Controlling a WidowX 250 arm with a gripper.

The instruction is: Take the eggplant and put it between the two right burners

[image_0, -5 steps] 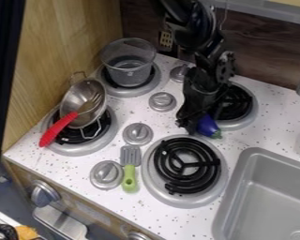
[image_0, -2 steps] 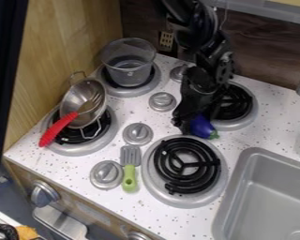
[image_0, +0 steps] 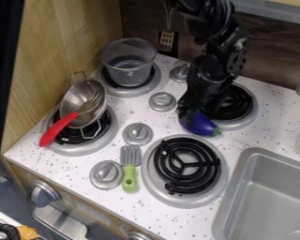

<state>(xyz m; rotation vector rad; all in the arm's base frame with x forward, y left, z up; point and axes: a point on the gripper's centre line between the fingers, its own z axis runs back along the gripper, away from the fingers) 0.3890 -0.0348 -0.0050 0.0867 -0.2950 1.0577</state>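
Just above and behind the eggplant is the black gripper (image_0: 194, 108), its lower end against or very near the eggplant's upper left part. The purple eggplant (image_0: 200, 124) lies on its side on the white speckled counter, green stem to the right. It sits between the front right burner (image_0: 153, 182) and the back right burner (image_0: 246, 120), close to the rims of both. The gripper and arm hide part of the back right burner. Whether the gripper touches the eggplant, I cannot tell.
A clear pot (image_0: 129, 70) stands on the back left burner. On the front left burner rests a metal strainer (image_0: 70, 101) with a red-handled utensil (image_0: 57, 129). A green-handled spatula (image_0: 129, 178) lies between knobs. The grey sink (image_0: 240, 168) is at the lower right.
The gripper has risen a little, uncovering more of the eggplant. The eggplant's visible body now shows farther left, while its stem stayed at about the same place.
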